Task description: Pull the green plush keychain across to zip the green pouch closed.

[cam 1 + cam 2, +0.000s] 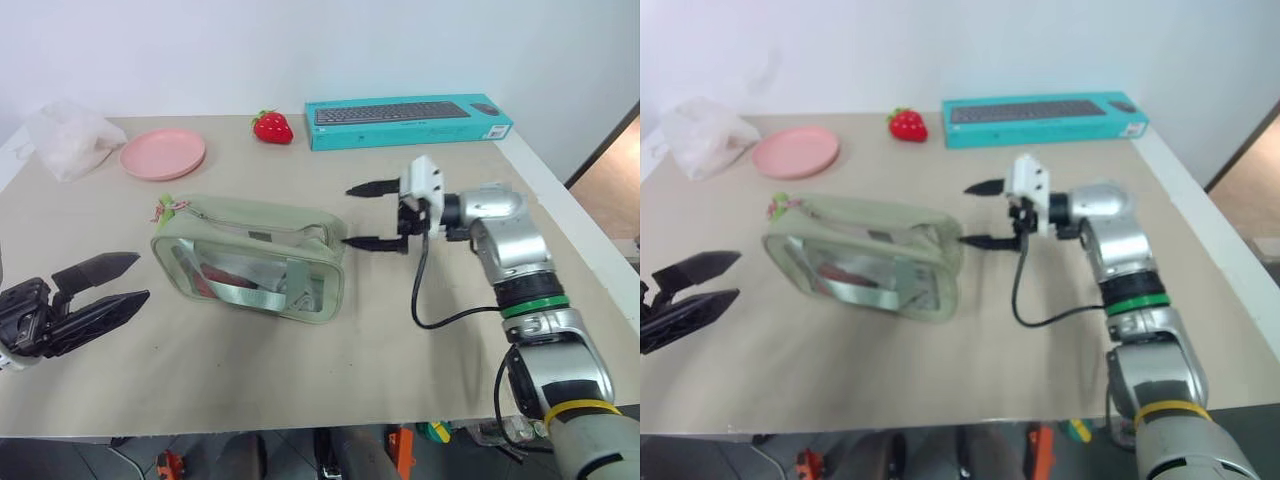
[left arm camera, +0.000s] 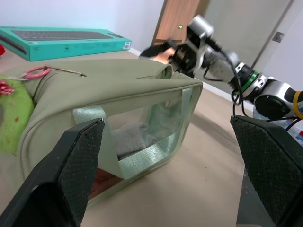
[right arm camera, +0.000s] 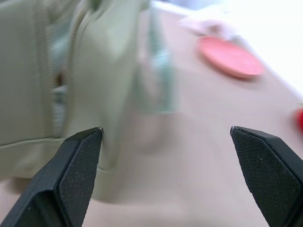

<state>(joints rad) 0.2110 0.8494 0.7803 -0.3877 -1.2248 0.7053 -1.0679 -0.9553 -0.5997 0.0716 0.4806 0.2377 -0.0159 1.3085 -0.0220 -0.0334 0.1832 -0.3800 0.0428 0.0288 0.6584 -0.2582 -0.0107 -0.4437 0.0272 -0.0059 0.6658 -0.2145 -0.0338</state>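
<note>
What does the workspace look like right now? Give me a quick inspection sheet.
Surface: beige table.
Job's things: green pouch lying mid-table; green plush keychain at its end nearest the pink plate.
Clutter: red strawberry toy, teal keyboard box, white bag.
Grippers: left claw open, apart from pouch; right claw open beside pouch's other end, holding nothing.
Cables: black cable hanging from right wrist.
Surroundings: white wall.

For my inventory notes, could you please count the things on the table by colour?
Green: 2, the green pouch and the green plush keychain
Pink: 1, plate
Red: 1, strawberry toy
Teal: 1, keyboard box
White: 1, bag
Total: 6
</note>
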